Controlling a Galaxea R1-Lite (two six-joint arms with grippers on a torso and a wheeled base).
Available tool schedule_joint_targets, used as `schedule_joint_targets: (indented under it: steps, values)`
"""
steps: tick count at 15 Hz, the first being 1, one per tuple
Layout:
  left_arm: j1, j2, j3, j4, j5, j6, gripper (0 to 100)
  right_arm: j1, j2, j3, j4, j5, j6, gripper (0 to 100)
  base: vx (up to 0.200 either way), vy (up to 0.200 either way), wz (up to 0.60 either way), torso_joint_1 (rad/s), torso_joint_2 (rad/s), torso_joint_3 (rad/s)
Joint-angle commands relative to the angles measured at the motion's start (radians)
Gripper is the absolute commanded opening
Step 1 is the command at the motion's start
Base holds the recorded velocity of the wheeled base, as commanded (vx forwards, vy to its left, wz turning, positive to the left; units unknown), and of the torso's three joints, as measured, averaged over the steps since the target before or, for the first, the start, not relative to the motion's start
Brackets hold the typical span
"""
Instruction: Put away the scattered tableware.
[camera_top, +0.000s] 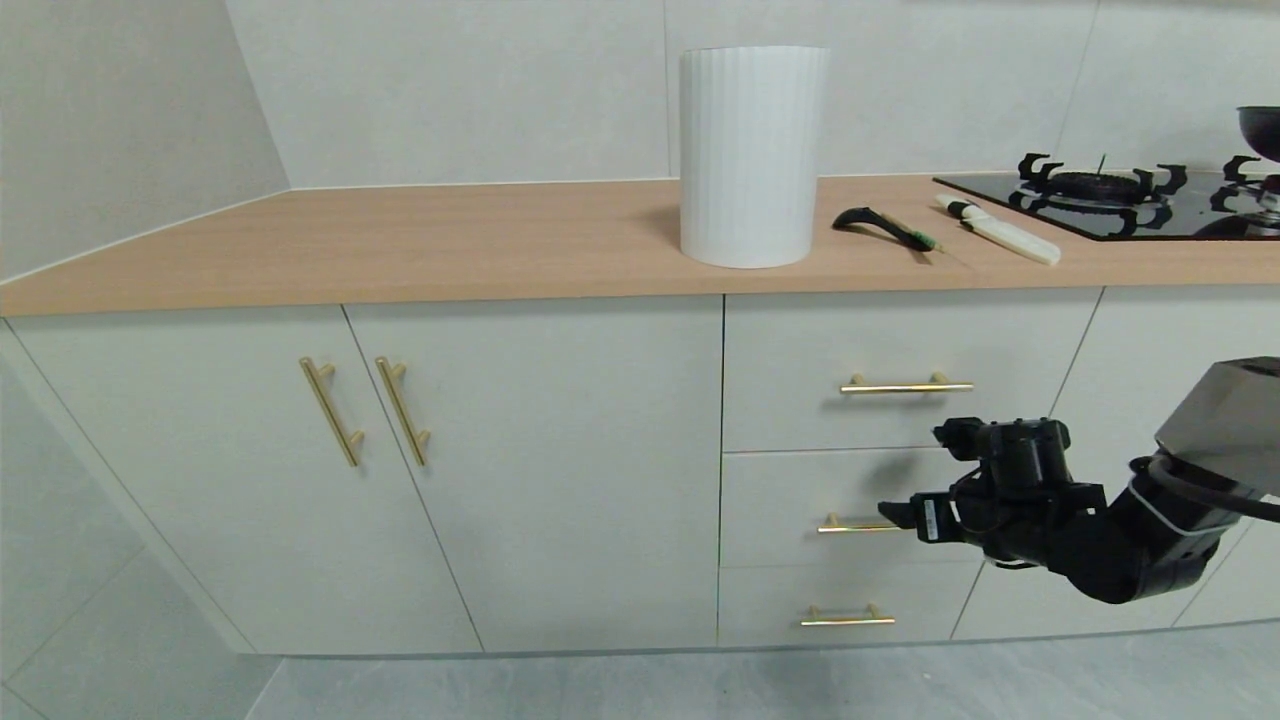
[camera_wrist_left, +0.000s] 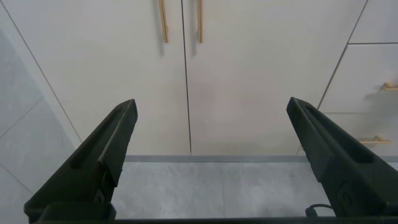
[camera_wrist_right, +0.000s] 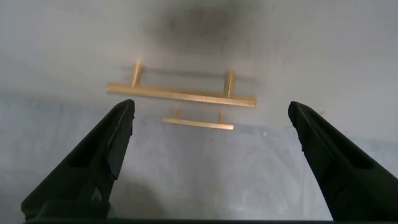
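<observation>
On the wooden counter (camera_top: 420, 240) stands a tall white ribbed container (camera_top: 750, 155). To its right lie a black-headed utensil (camera_top: 885, 225) and a white-handled utensil (camera_top: 1000, 230). My right gripper (camera_top: 920, 475) (camera_wrist_right: 211, 112) is open in front of the drawer stack, level with the middle drawer's gold handle (camera_top: 855, 525) (camera_wrist_right: 180, 94) and holding nothing. The bottom drawer's handle (camera_wrist_right: 198, 123) shows beyond it. My left gripper (camera_wrist_left: 211, 109) is open and empty, held low facing the double cabinet doors (camera_wrist_left: 186, 74).
A black cooktop (camera_top: 1110, 205) with pan supports sits at the counter's right end. The top drawer handle (camera_top: 905, 385) and bottom drawer handle (camera_top: 848, 620) are shut flush. Two cabinet door handles (camera_top: 365, 410) lie to the left. Grey floor (camera_top: 600, 690) runs below.
</observation>
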Motion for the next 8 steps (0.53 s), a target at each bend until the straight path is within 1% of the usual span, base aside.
schedule_joint_targets:
  steps: [1, 4, 8]
  values:
    - [0.000, 0.001, 0.000, -0.001, 0.001, 0.000, 100, 0.006, 0.085, -0.046, -0.012, -0.025, 0.000, 100, 0.000, 0.000, 0.00, 0.000, 0.00, 0.000]
    - [-0.001, 0.001, 0.000, -0.001, 0.001, 0.000, 100, 0.017, 0.142, -0.099, -0.013, -0.043, 0.001, 100, 0.000, 0.000, 0.00, 0.000, 0.00, 0.000]
    - [0.000, 0.001, 0.000, -0.001, 0.001, 0.000, 100, 0.018, 0.200, -0.149, -0.015, -0.112, 0.003, 100, 0.000, 0.000, 0.00, 0.000, 0.00, 0.000]
